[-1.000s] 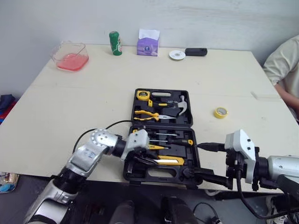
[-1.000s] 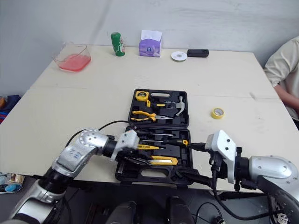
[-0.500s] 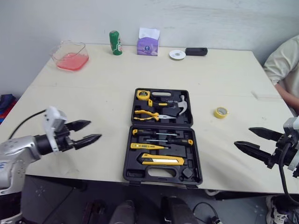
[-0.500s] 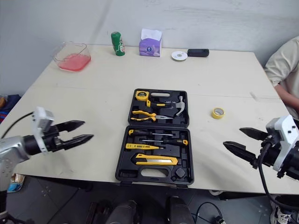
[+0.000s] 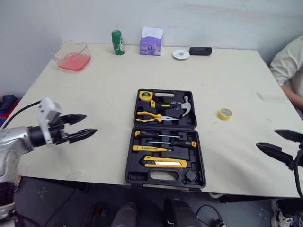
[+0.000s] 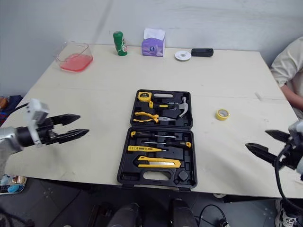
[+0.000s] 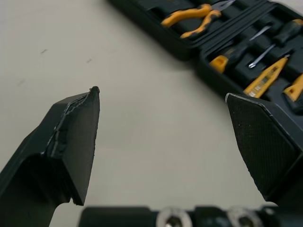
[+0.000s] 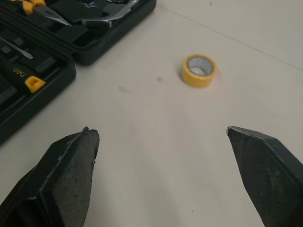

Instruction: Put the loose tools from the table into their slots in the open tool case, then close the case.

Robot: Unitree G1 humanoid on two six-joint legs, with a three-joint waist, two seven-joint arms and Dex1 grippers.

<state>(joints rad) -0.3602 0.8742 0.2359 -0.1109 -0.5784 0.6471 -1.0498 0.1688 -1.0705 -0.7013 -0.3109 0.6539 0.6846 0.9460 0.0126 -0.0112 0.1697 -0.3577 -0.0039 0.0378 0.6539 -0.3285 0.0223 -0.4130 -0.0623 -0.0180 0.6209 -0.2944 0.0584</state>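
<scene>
Case: the black tool case [image 5: 129, 158] lies open and flat in the middle of the table [image 5: 94, 85], its two halves hinged together, one toward 12 o'clock and one toward 6 o'clock.
Far half: a yellow tape measure [image 5: 145, 96], yellow-handled pliers [image 5: 150, 116] and a hammer [image 5: 184, 106] sit in their slots.
Near half: two screwdrivers [image 5: 161, 136], a yellow tester pen [image 5: 144, 148] and a yellow utility knife [image 5: 165, 163] lie in their slots.
Loose item: a roll of yellow tape [image 5: 225, 114] lies flat on the table at about 2 o'clock from the case, apart from it.
Left gripper [image 5: 90, 123]: at 9 o'clock from the case, well apart from it, over bare table; jaws spread wide, holding nothing.
Right gripper [image 5: 266, 138]: at 3 o'clock from the case, near the table's right edge; jaws spread wide, holding nothing, with the tape roll ahead of them in the right wrist view.
Far edge, toward 12 o'clock: a clear tub with pink contents [image 5: 72, 56], a green can [image 5: 117, 43], a purple tissue box [image 5: 150, 42], a white disc [image 5: 180, 55] and a small black device [image 5: 200, 51].
Person: a light sleeve [image 5: 289, 61] shows at about 2 o'clock, by the table's right side.
</scene>
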